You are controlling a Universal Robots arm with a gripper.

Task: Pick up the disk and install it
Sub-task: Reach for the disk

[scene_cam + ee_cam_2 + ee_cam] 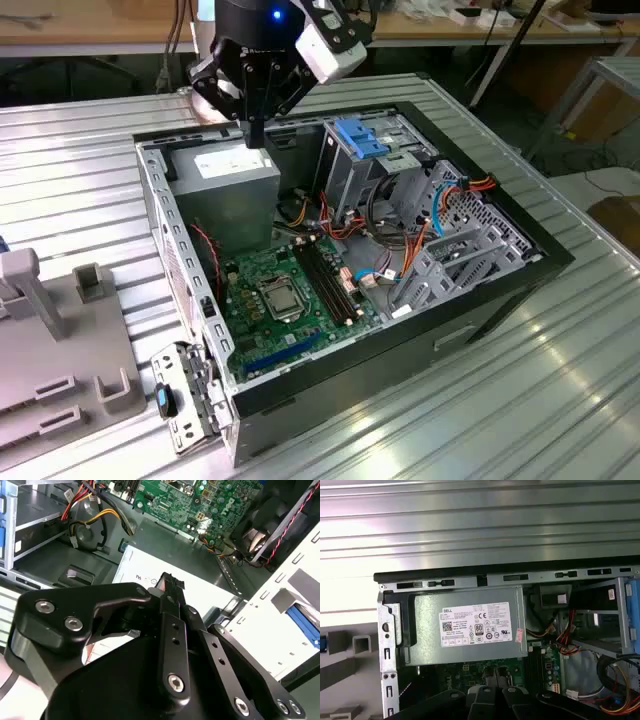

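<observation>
Clenched on nothing, the black two-fingered pincer hovers just above the large grey box-shaped power supply with a white label. Near it, a bright blue plastic latch sits on the grey metal cage. Descending while clenched would likely strike the supply, and loose orange cables beyond the cage could snag.

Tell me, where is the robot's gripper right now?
In the exterior view the gripper hangs at the far corner of the open computer case, toward that view's left, right over the grey power supply.
</observation>
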